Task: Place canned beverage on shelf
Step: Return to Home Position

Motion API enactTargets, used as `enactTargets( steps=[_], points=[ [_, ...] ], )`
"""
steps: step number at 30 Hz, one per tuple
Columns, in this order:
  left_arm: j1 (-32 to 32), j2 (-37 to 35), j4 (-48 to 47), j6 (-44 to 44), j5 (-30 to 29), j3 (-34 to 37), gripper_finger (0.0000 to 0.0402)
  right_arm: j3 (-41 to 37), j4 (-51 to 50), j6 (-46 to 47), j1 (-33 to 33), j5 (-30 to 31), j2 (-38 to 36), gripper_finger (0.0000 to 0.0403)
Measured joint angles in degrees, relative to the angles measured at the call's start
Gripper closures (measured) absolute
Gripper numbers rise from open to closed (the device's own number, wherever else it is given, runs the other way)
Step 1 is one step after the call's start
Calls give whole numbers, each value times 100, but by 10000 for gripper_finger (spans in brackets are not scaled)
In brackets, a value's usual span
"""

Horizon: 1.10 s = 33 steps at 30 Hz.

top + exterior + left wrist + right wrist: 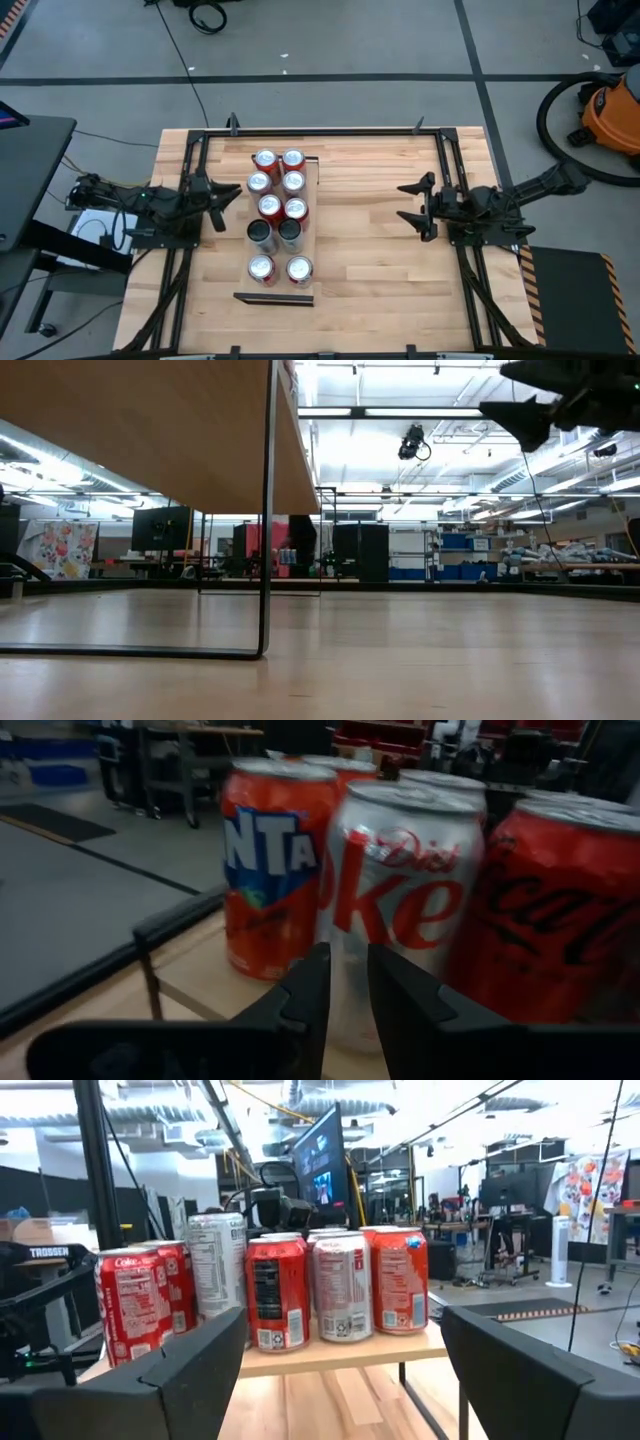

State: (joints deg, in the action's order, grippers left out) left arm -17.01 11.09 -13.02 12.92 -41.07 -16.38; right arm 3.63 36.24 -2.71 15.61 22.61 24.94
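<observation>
Ten cans [279, 212] crowd the shelf [311, 200]. Left claw [228, 196] nearly pressed together, empty, beside them. Right claw [411, 203] spread, empty, well apart, over desk [370, 250].

The left arm reaches in from the table's left side, stretched level toward the middle, and its left gripper [228, 196] holds nothing, the two dark fingers [305, 995] drawn nearly together with only a thin slit between them (seen plainly from its own wrist camera). The right arm comes in from the right side, likewise level and pointing inward, well apart from the other arm. The right gripper [414, 204] stands with its fingers [190, 1370] spread wide and nothing between them. In the low view, that gripper [525, 415] hangs high above the tabletop.
</observation>
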Motion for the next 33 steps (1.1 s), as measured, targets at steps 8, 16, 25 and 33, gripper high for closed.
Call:
enactTargets(
  steps=[8, 16, 25, 33],
  points=[
    [-12, -168, 65, -286, -4, 0, 322, -324, -489, 247, -12, 33, -879, 57],
    [-284, -210, 148, -105, 870, 0, 322, -324, -1283, 59, -12, 664, -1694, 57],
    [-741, -210, 207, 300, 1983, 0, 322, -326, -1245, -84, -10, 1159, -1713, 57],
    [-807, -210, 252, 135, 1626, 0, 322, -326, -944, -191, -12, 1514, -1713, 57]
  ],
)
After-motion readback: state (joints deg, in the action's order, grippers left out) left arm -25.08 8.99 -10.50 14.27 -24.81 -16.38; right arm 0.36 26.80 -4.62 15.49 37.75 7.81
